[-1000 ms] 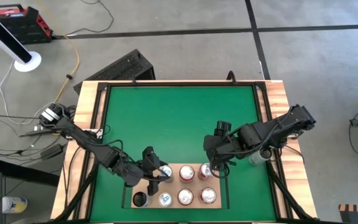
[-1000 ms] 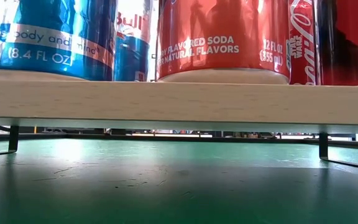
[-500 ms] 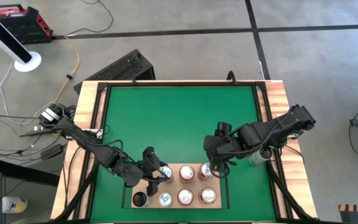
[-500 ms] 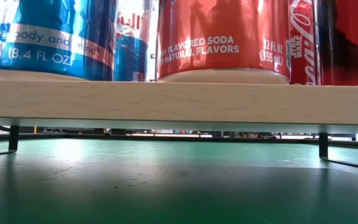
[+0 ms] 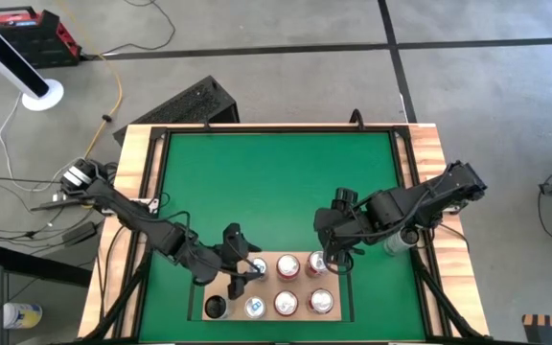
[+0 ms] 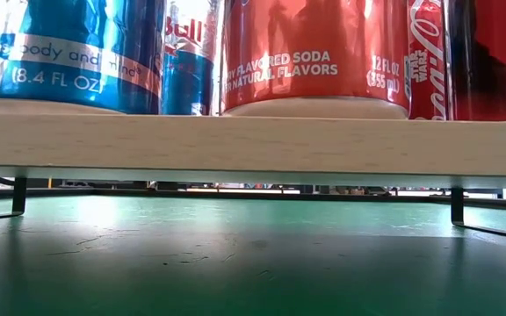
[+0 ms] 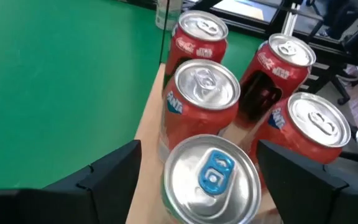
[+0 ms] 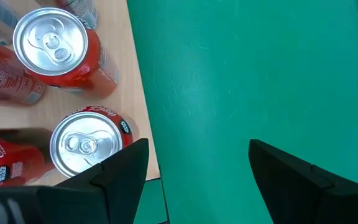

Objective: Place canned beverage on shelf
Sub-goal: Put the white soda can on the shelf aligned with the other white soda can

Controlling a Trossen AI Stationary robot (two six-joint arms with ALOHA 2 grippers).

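The shelf (image 5: 301, 285), a pale wood board, stands on the green mat near the table's near edge and carries several upright cans. My left gripper (image 5: 244, 267) reaches in level from the left, open, its fingers on either side of a silver-topped can with a blue tab (image 7: 211, 177) at the far row's left end. A gap shows beside one finger (image 7: 114, 180); the other finger (image 7: 303, 183) stands close to the can's wall. My right gripper (image 8: 197, 168) hangs open above the mat, just off the shelf's far right corner, with nothing between its fingers.
Red cans (image 7: 201, 93) crowd right behind and beside the blue-tab can. A dark can top (image 5: 216, 308) sits at the shelf's near left corner. A clear bottle-like thing (image 5: 397, 241) stands by the right wooden border. The mat's far half (image 5: 276, 182) is bare.
In the low view the blue-and-silver can behind the front row has shifted slightly. My left arm has edged slightly at the shelf's left end. The right arm has kept still.
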